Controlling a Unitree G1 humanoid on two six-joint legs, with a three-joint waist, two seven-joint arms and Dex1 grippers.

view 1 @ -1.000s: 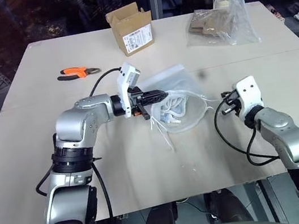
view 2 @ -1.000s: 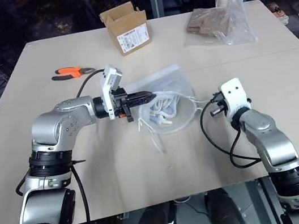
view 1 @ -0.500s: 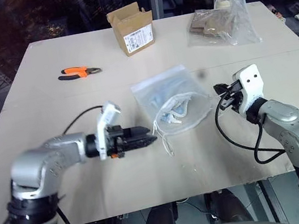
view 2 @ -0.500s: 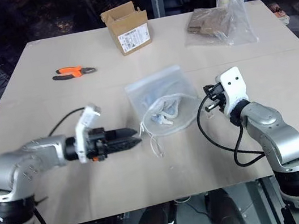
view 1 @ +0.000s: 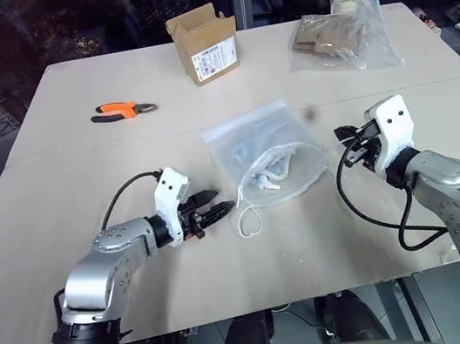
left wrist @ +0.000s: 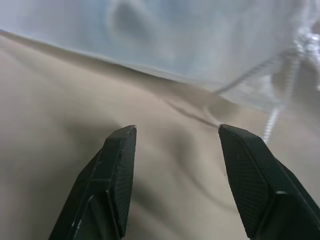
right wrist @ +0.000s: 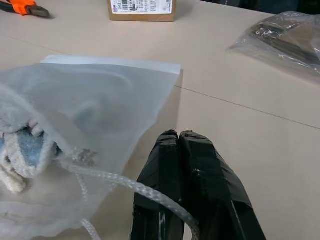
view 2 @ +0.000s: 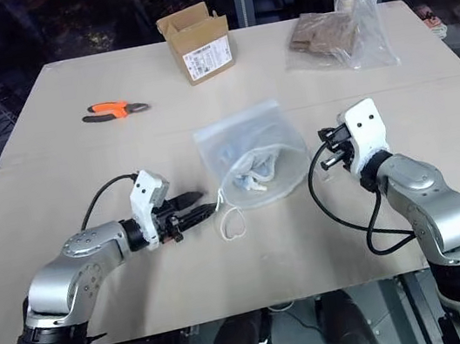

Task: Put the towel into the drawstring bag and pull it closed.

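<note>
- Since a second ago the left gripper [view 1: 220,209] has let go of the bag's mouth and dropped low over the table [view 1: 61,165], its fingers now apart with nothing between them; the bag has settled flat again.
- Over on the right, the right gripper [right wrist: 179,145] has its jaws pressed together; a white cord [right wrist: 115,182] runs past them, but I can't tell whether it is pinched or merely lying across the fingers.
- Mid-table lies the drawstring bag [view 1: 265,144], mouth turned toward the robot. The light blue towel [right wrist: 31,147] sits inside it, bunched at the opening and not pushed deep.
- A loose loop of cord [view 1: 250,220] trails from the mouth on the tabletop, just beyond the left fingertips.
- To my eye the stuffing is done and the closing is what remains. Doing it well likely means the left fingers sliding flat along the table to catch that loop, closing firmly on the thin cord, then both hands drawing apart sideways.
- The towel crowding the mouth may stop the neck cinching fully; a nudge inward first could help.
- Room is generous: bare table on either side of the bag, and the near edge stays clear of it.
- The orange pliers [view 1: 121,112], cardboard box [view 1: 204,44] and clear plastic bag [view 1: 342,25] sit well away at the far side, out of the pulling line.
</note>
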